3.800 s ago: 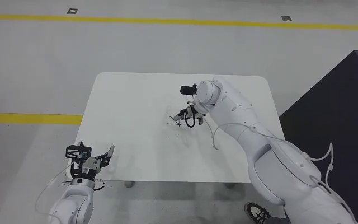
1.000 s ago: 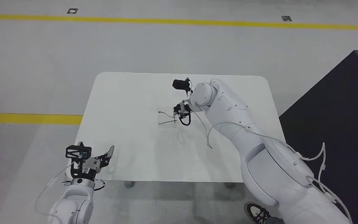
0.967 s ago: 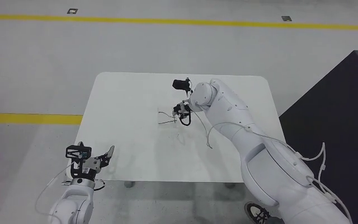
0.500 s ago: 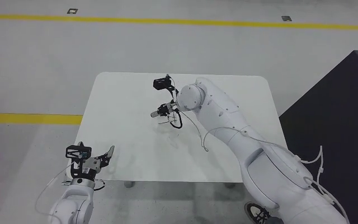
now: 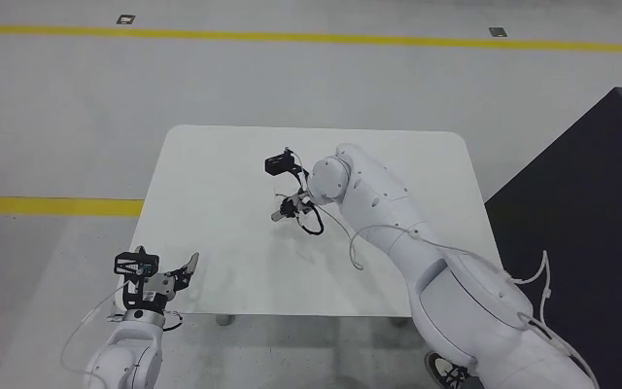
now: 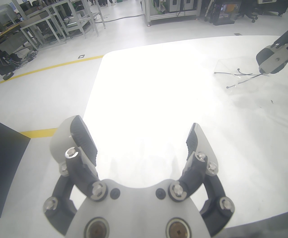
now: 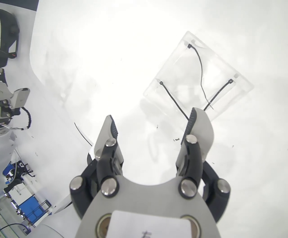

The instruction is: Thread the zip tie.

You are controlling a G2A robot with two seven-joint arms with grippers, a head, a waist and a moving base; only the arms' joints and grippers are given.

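Note:
Three black zip ties point(image 7: 200, 67) lie across a clear square plate point(image 7: 173, 74) on the white table point(image 5: 224, 185). My right gripper point(image 7: 153, 126) hangs open just above the table beside the plate. One fingertip point(image 7: 194, 119) sits over the plate's near edge, where two tie tails cross. Nothing is between its fingers. In the top view this gripper point(image 5: 282, 209) is near the table's middle. My left gripper point(image 6: 135, 128) stands open and empty at the table's front left corner point(image 5: 183, 270), far from the plate point(image 6: 234, 72).
A thin black strand point(image 7: 83, 134) lies on the table beside the right gripper, and small black specks point(image 7: 176, 139) are scattered near the plate. A white cable point(image 5: 355, 243) trails from the right arm. Racks and machines point(image 6: 56, 20) stand beyond the table.
The right gripper has moved left across the table toward its middle, and the zip ties beside it have shifted left with it. The left arm has kept still.

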